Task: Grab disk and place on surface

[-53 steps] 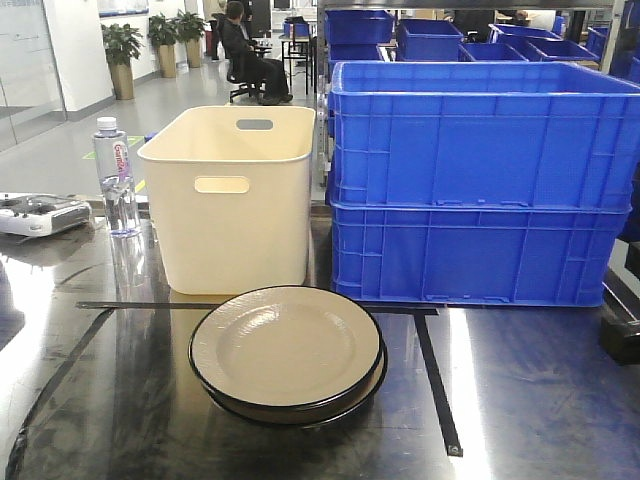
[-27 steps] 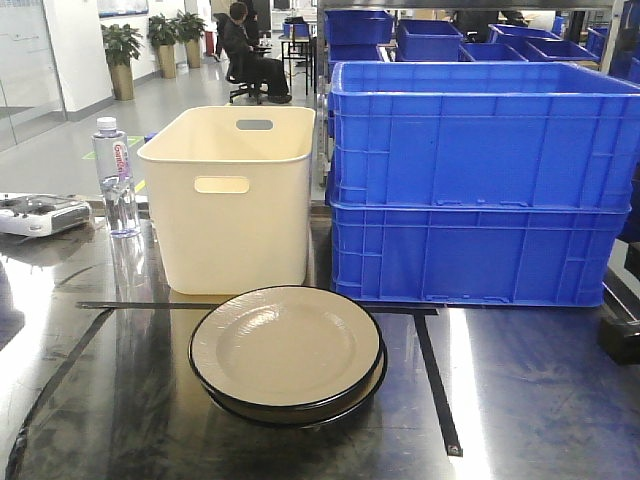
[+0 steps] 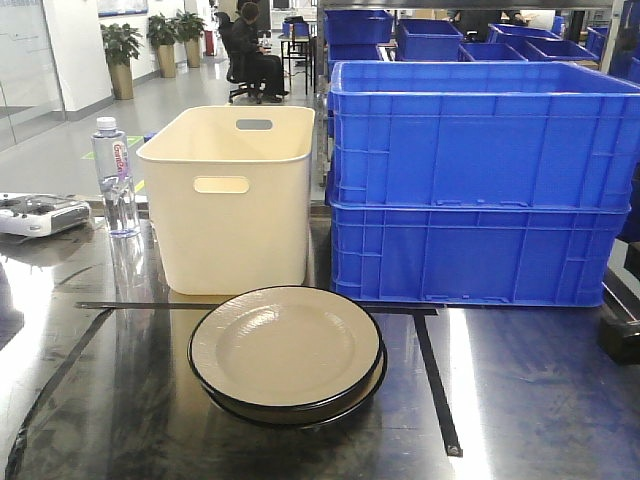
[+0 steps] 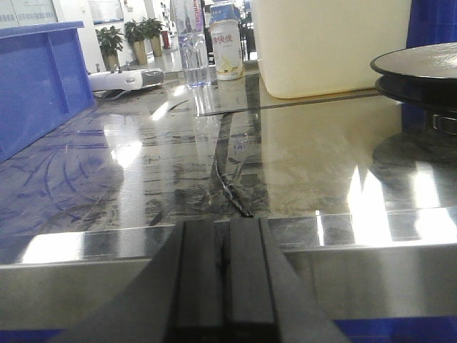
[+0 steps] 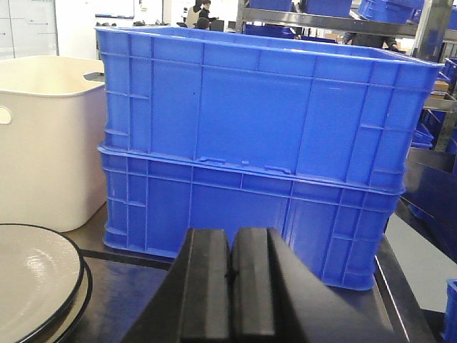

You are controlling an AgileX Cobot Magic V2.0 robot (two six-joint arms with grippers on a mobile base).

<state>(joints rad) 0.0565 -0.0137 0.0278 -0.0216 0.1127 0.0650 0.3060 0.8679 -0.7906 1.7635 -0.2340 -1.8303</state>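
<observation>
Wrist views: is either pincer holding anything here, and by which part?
Nothing is held. The left pincer and right pincer are both shut with nothing between the fingers. The stacked plates sit untouched on the dark tabletop.

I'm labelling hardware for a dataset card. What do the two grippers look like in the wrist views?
Both look alike: the left gripper and right gripper each show two flat, matte black fingers, widening toward the camera. No cables, markings or pads of another colour are visible.

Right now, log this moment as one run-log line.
phase: pre-grasp | left end effector: shut, empty | right end effector: shut, empty | plates: stacked on tabletop, untouched | bin, crates: behind plates
</observation>
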